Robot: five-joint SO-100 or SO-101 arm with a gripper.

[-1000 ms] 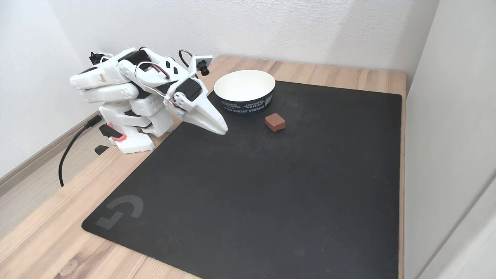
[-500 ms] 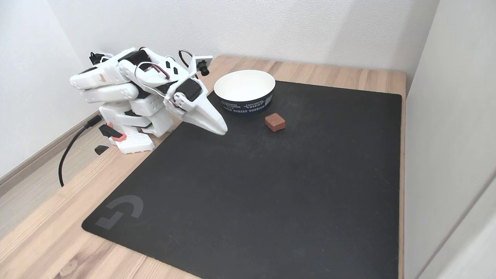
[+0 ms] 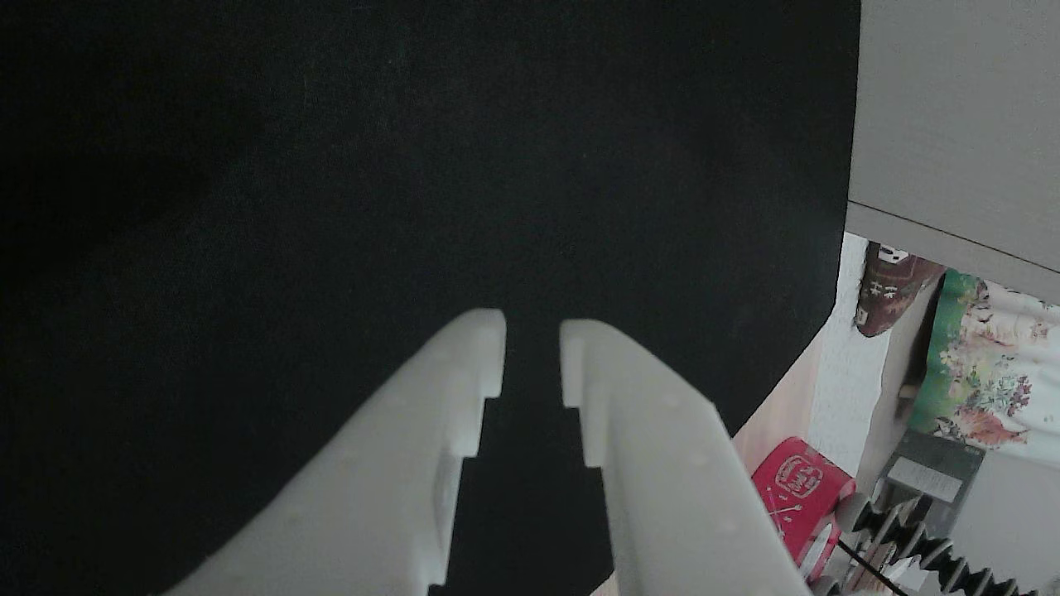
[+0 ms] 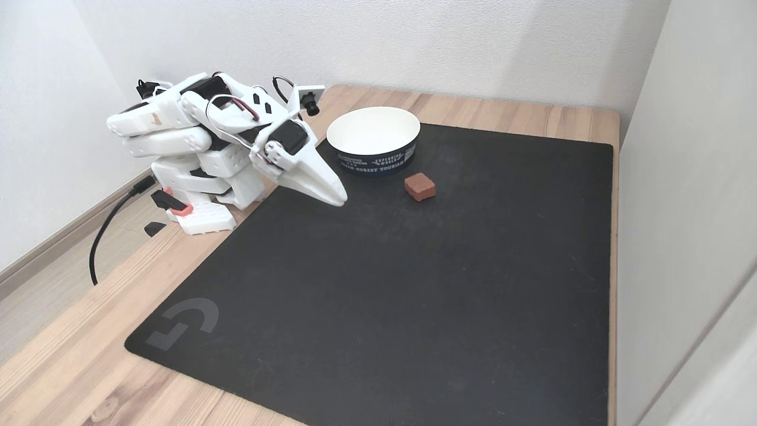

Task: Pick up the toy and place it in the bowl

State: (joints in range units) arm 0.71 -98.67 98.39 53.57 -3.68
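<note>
Other view: the white fingers stand slightly parted with nothing between them, above the black mat; a red package lies beyond the mat's right edge.

Fixed view: nothing has changed over the last second, the folded arm unmoved at the table's far left side, so the pick-up has evidently not begun. The toy sits on the mat near its far edge, just in front of the bowl and apart from it. Bare mat separates fingers from toy; the bowl's wall close behind could crowd the approach
</note>
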